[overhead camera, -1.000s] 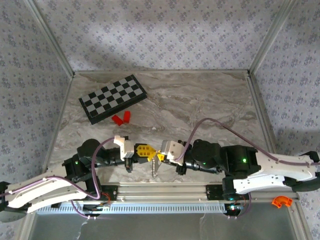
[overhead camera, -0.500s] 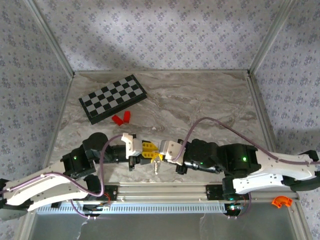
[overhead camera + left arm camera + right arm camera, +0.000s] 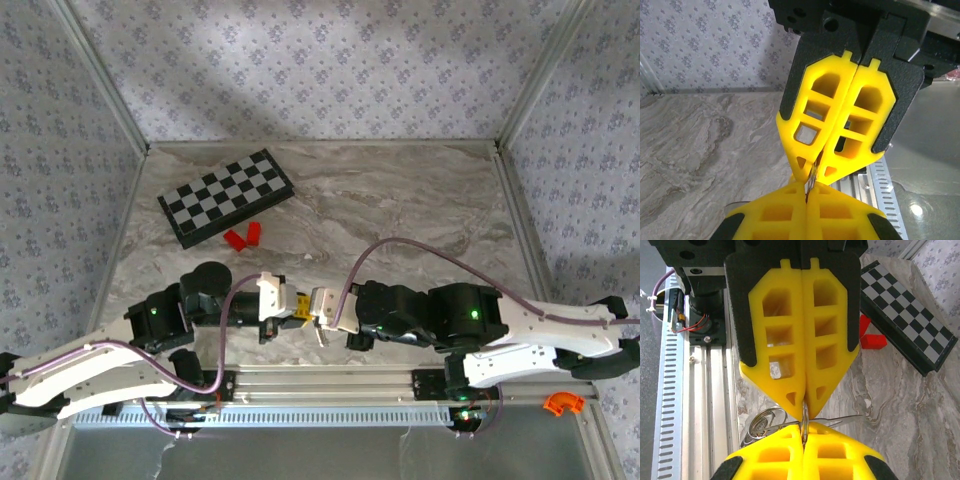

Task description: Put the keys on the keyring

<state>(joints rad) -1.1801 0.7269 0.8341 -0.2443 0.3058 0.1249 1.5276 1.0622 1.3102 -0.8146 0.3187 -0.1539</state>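
Observation:
My two grippers meet tip to tip high above the table's near edge, left gripper (image 3: 297, 308) and right gripper (image 3: 318, 310). Both are shut on the same thin silvery ring, the keyring (image 3: 804, 415), which stands edge-on between the yellow tips. In the right wrist view my right gripper (image 3: 803, 434) is at the bottom and the left gripper (image 3: 805, 401) faces it from above. The keys (image 3: 761, 423) hang as a silvery cluster to the left of the ring, and a thin blade sticks out to the right. In the left wrist view the ring's edge (image 3: 811, 176) runs from my left gripper (image 3: 806, 194) into the right gripper (image 3: 816, 169).
A folded chessboard (image 3: 225, 197) lies at the back left, with two red blocks (image 3: 243, 237) just in front of it. The aluminium rail (image 3: 320, 385) holding the arm bases runs right below the grippers. An orange piece (image 3: 562, 403) sits at the lower right.
Both grippers have turned and come down a little. Their tips, a small gap apart a second ago, now touch at the ring.

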